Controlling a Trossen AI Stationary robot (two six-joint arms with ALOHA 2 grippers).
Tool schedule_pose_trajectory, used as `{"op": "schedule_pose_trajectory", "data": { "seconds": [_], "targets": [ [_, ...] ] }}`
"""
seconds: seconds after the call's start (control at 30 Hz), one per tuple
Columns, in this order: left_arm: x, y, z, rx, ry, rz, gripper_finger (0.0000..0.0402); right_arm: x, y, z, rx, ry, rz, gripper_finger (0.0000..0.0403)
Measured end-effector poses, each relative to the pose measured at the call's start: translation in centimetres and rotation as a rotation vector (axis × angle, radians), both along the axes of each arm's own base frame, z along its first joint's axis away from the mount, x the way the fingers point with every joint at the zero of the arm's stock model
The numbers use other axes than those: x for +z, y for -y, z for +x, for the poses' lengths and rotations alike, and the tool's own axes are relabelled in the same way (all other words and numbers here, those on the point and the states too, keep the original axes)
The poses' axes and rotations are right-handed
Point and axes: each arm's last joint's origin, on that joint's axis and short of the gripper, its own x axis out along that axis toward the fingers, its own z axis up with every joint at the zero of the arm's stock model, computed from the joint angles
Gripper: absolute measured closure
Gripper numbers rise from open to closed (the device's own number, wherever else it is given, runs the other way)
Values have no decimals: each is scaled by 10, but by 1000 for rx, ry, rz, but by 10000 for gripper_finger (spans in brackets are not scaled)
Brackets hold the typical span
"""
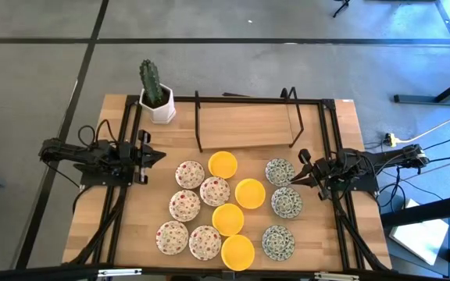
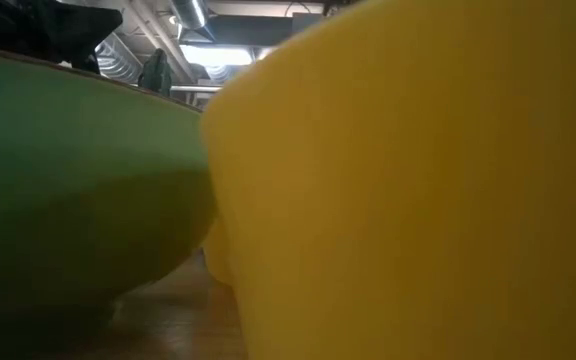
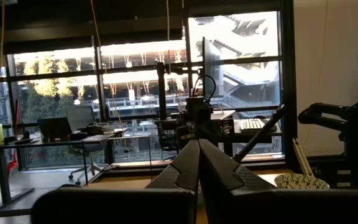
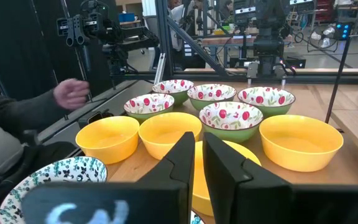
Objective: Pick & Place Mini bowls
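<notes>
A wooden table (image 1: pixel 123 226) seen from straight above, with a dark robot arm at each side.

At the left edge, the left gripper (image 1: pixel 159 155) hangs high over bare wood, pointing right toward the middle. Its fingers (image 3: pixel 188 165) are pressed together and hold nothing. Behind it, at the far left corner, stands a cactus (image 1: pixel 151 82) in a white pot (image 1: pixel 161 108).

Right of the pot, along the far edge, sits a black wire rack (image 1: pixel 248 117) with a wooden base.

The bowls fill the near middle of the table in three loose groups. On the left are five red-speckled bowls (image 1: pixel 190 174), close together, some touching. In the centre are four yellow bowls (image 1: pixel 223 164), running from just in front of the rack down to the near edge. On the right are three green-patterned bowls (image 1: pixel 280 171) in a line from far to near.

At the right edge, the right gripper (image 1: pixel 300 168) points left, just beside the farthest green-patterned bowl. Its fingers (image 4: pixel 182 158) stand nearly closed with a thin gap, and nothing is between them. From its wrist camera the yellow and red-speckled bowls spread out ahead, and a person's hand (image 4: pixel 73 93) and grey sleeve (image 4: pixel 5 124) show beyond the table's near edge.

The low camera is almost blocked by two bowl walls, one green (image 2: pixel 78 190) on the left, one yellow (image 2: pixel 418 190) on the right.
</notes>
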Motion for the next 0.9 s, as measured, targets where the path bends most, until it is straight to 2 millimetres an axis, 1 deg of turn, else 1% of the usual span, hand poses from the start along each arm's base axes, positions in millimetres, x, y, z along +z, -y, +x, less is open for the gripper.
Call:
{"op": "schedule_pose_trajectory", "data": {
  "seconds": [0.77, 0.9],
  "targets": [
    [0, 0, 0, 0, 4, -1, 398, 0, 0, 0, 0, 0, 0, 368],
    [1, 0, 0, -14, 17, -45, 398, 0, 1, 0, -35, -1, -3, 368]
  ]
}}
